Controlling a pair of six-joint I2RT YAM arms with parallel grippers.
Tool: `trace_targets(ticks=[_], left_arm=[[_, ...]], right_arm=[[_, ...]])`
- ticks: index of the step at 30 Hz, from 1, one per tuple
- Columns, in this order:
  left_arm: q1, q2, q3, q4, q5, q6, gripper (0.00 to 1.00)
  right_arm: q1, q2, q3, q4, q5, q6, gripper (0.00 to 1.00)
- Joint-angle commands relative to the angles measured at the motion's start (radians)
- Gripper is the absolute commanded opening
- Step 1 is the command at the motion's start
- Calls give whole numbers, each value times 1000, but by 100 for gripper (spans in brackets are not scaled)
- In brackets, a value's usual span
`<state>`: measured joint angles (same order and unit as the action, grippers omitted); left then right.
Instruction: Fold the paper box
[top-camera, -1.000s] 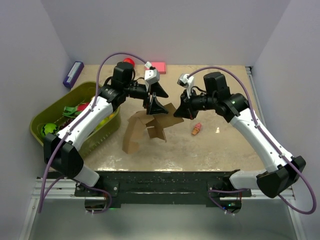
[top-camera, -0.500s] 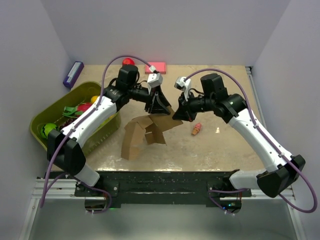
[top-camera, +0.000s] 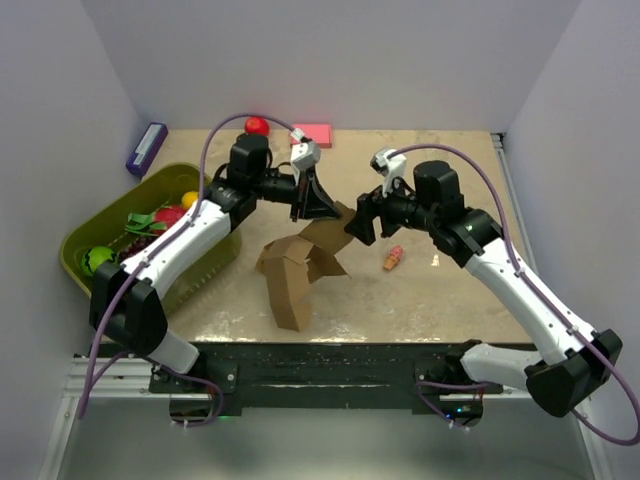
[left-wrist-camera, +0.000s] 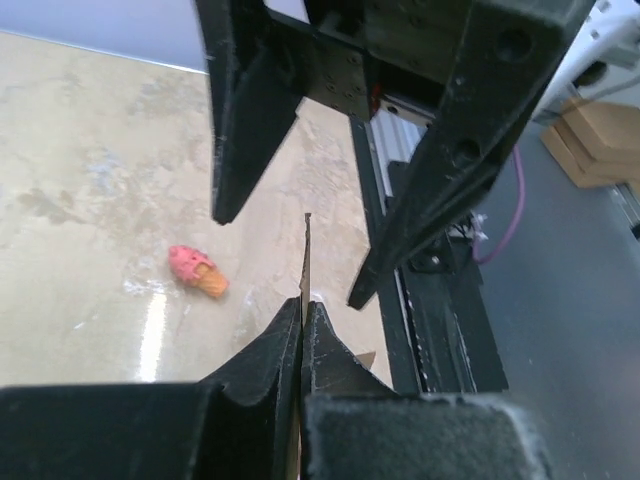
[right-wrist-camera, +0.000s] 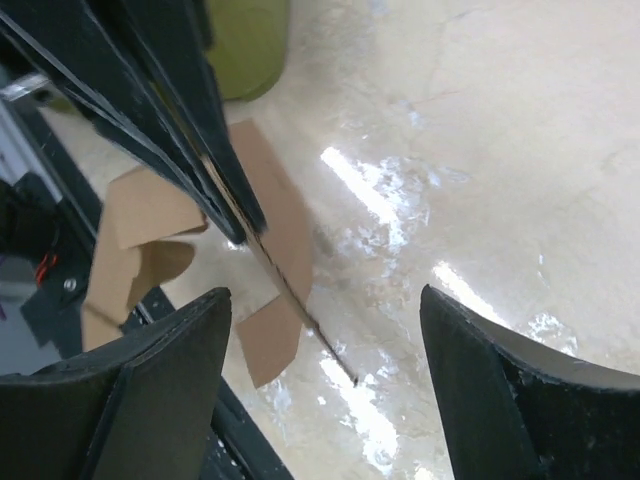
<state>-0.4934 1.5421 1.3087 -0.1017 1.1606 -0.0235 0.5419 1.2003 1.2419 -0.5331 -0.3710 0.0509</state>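
paper box (top-camera: 292, 272) half-formed, mid counter, one flap raised; left fingers (left-wrist-camera: 262, 358) clenched on flap's thin edge, holding it upright, likely for creasing; right fingers (right-wrist-camera: 150, 375) spread wide either side of same flap, gripping nothing, likely free to regrip

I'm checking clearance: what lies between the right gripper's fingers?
The paper box's flap edge, pinched by the left gripper, runs between the open right gripper's fingers in the right wrist view.
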Motion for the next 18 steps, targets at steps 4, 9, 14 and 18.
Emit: trace_targets(ticks=[4, 9, 14, 18], left_arm=[[177, -138, -115, 491, -158, -491, 0], [231, -154, -169, 660, -127, -678, 0], [253, -185, -184, 688, -147, -727, 0], [265, -197, -203, 732, -174, -805, 0]], right_arm=[[-36, -143, -157, 307, 104, 147, 85], [-40, -154, -339, 516, -5, 109, 85], [-39, -131, -461, 737, -124, 76, 84], [-36, -99, -544, 863, -151, 95, 83]])
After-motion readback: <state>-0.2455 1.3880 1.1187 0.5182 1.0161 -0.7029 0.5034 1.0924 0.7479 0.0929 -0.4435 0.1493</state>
